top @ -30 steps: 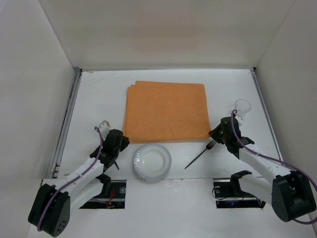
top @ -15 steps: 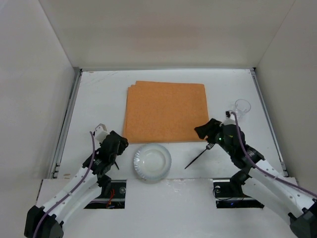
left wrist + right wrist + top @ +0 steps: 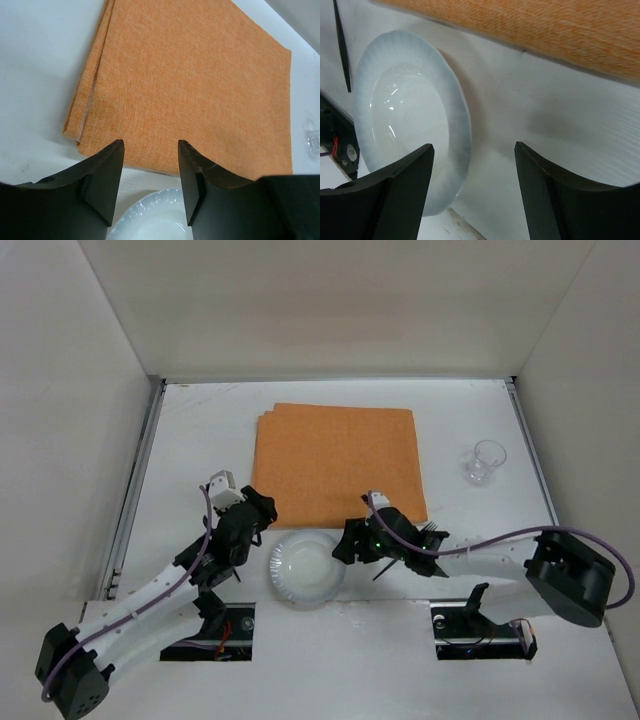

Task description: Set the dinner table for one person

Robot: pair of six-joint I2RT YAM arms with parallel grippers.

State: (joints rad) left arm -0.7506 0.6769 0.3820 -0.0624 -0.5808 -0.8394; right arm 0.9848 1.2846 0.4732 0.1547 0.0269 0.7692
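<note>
Left end effector (image 3: 150, 145) open and empty, over the placemat's (image 3: 338, 462) lower edge. Right end effector (image 3: 474, 147) open at the plate (image 3: 306, 568) rim, contact unclear. Counter (image 3: 200, 430) fills mid-frame in the top view. The fork (image 3: 381, 574) is mostly hidden under the right arm, and the glass (image 3: 487, 460) is cut off at the right edge of the left wrist view.

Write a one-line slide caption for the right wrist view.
Open right gripper aimed at the rim of the round white scalloped plate on the matte white tabletop, orange cloth placemat beyond.

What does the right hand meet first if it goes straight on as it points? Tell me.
Probably the white plate: its rim lies right ahead of the right hand, though the height above it is unclear.
</note>
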